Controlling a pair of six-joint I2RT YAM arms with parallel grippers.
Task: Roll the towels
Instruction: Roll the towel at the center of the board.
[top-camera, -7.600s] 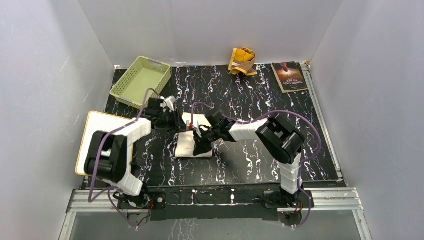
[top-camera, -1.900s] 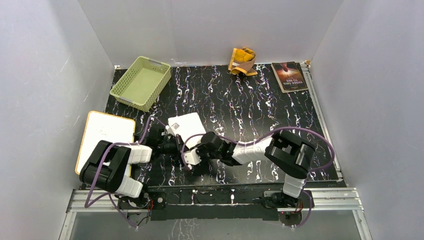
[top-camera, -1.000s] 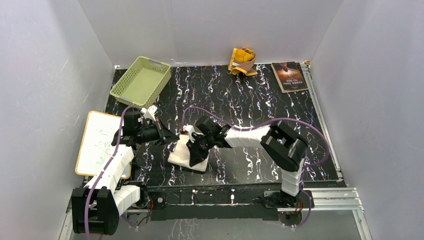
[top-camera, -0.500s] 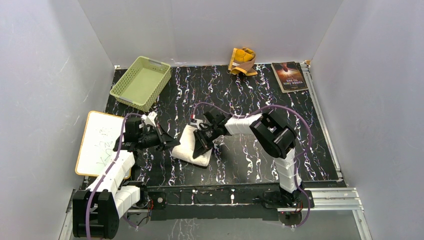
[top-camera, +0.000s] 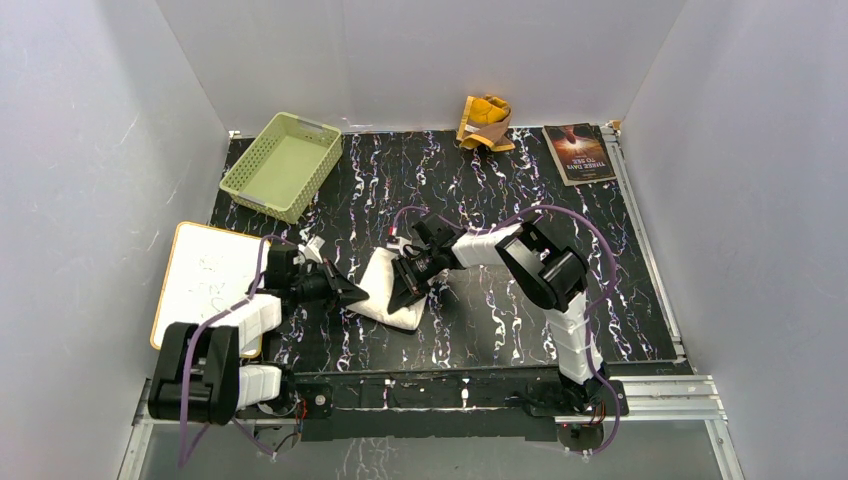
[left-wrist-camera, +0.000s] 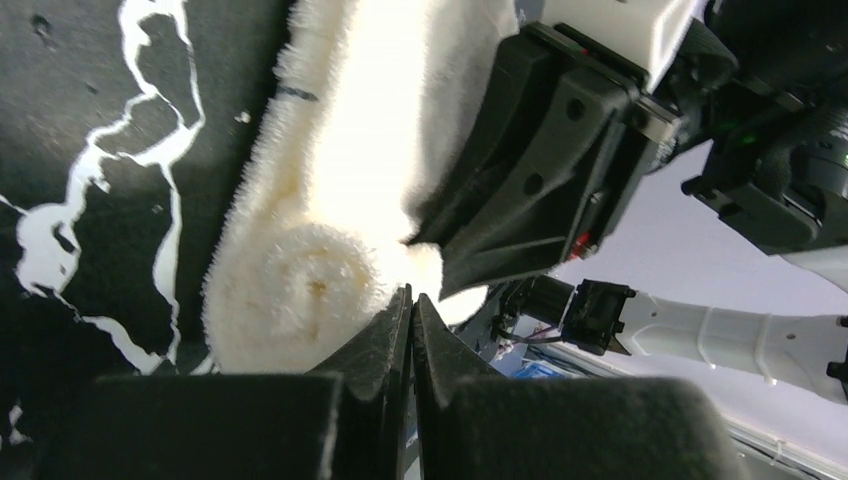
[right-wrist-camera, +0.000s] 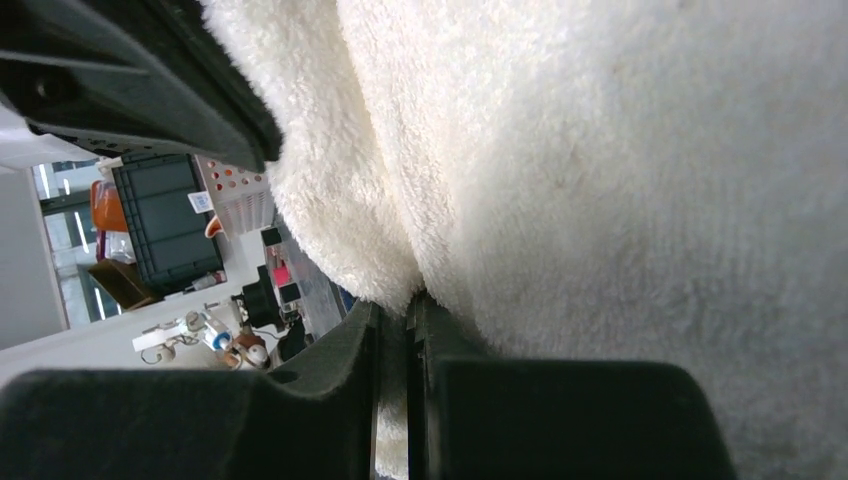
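Observation:
The cream-white towel (top-camera: 384, 296) lies near the table's front centre, partly rolled; its spiral end (left-wrist-camera: 296, 290) shows in the left wrist view. My left gripper (top-camera: 356, 292) is shut with nothing between its tips (left-wrist-camera: 412, 297), which press against that rolled end. From the right, my right gripper (top-camera: 404, 287) is shut on a thin fold of the same towel (right-wrist-camera: 620, 200); cloth shows between its fingers (right-wrist-camera: 396, 312). The mustard-yellow towel (top-camera: 485, 122) sits crumpled at the back wall, far from both grippers.
A pale green basket (top-camera: 282, 165) stands at the back left. A whiteboard (top-camera: 203, 285) lies at the left edge beside the left arm. A dark-covered book (top-camera: 578, 152) lies at the back right.
The left gripper has moved toward the front to the towel's left end. The right gripper is in nearly the same place, keeping its hold.

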